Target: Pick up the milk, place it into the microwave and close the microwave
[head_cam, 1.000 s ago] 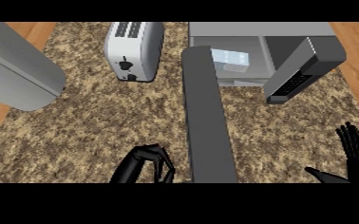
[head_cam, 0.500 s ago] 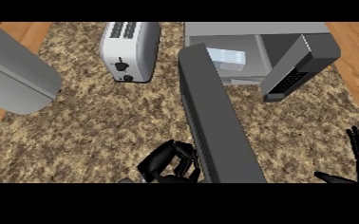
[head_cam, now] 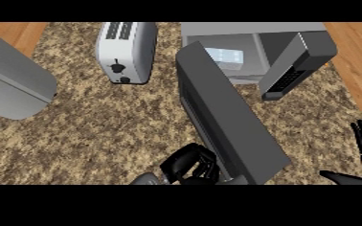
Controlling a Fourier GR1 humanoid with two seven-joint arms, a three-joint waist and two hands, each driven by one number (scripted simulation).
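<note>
The microwave stands at the back right, its cavity showing. Inside it a pale milk carton is visible. The grey door is hinged at the cavity's left side and slants towards me and to the right, half swung. My left hand is at the lower edge with its fingers curled, against the door's outer left face near the free end. My right hand shows only spread fingertips at the right edge, holding nothing. The dark control panel stands at the cavity's right.
A silver toaster stands at the back, left of the microwave. A large grey rounded object fills the left edge. The speckled counter lies between them; wood shows at both back corners.
The door's free end has swung to the right, towards the microwave's front. My left hand has risen and moved right along with it. My right hand has slid further out at the right edge.
</note>
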